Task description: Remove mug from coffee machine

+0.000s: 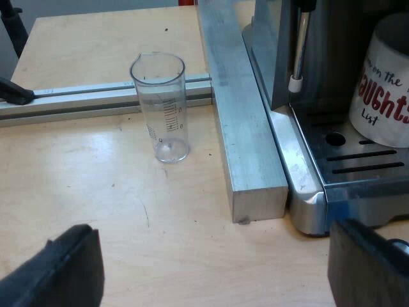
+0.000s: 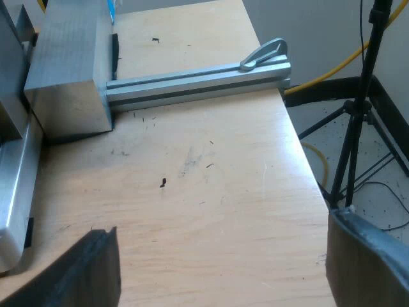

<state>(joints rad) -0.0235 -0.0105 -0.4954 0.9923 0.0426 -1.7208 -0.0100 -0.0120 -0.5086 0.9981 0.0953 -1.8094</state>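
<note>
Both released, empty: left end effector (image 1: 214, 268), right end effector (image 2: 227, 262). On steel espresso machine (image 1: 358, 166) sits white mug w/ red lettering (image 1: 383, 89). Risk: approach clips steam wand (image 1: 299, 51).

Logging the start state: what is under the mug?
The mug stands on the slotted metal drip tray of the espresso machine, beside a round hole in it. The tray right beneath the mug is covered, so anything there cannot be seen.
</note>
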